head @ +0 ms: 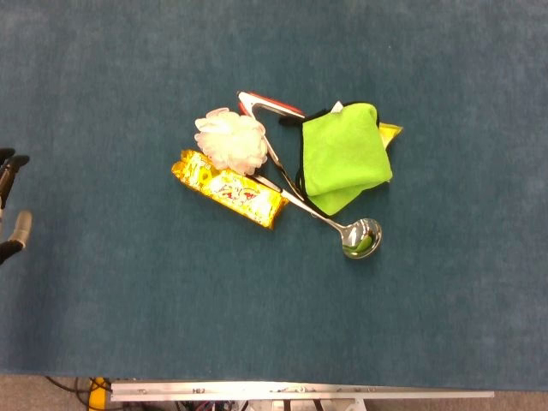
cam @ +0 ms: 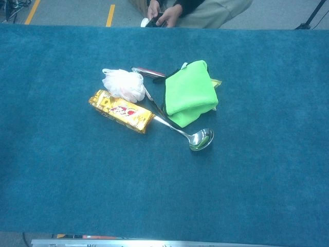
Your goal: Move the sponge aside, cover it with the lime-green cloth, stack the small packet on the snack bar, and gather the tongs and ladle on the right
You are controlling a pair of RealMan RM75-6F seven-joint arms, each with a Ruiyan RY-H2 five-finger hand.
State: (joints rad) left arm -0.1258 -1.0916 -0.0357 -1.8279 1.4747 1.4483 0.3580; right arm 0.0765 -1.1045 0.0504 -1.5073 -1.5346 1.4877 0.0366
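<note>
A white mesh sponge (head: 231,141) (cam: 124,85) lies mid-table, touching the gold snack bar (head: 227,187) (cam: 121,110) in front of it. The folded lime-green cloth (head: 344,158) (cam: 189,93) lies to its right, over most of a small yellow packet (head: 391,133) (cam: 216,82) whose corner peeks out. Red-and-silver tongs (head: 270,105) (cam: 149,72) stick out behind the sponge, partly under the cloth. A steel ladle (head: 361,237) (cam: 200,139) runs from under the sponge to its bowl at the front right. My left hand (head: 13,210) shows at the far left edge, fingers apart, holding nothing. The right hand is out of sight.
The blue carpeted table (head: 128,325) (cam: 267,180) spreads wide around the cluster. A metal rail (head: 300,394) marks its front edge. A seated person (cam: 175,10) holding a phone is just beyond the far edge.
</note>
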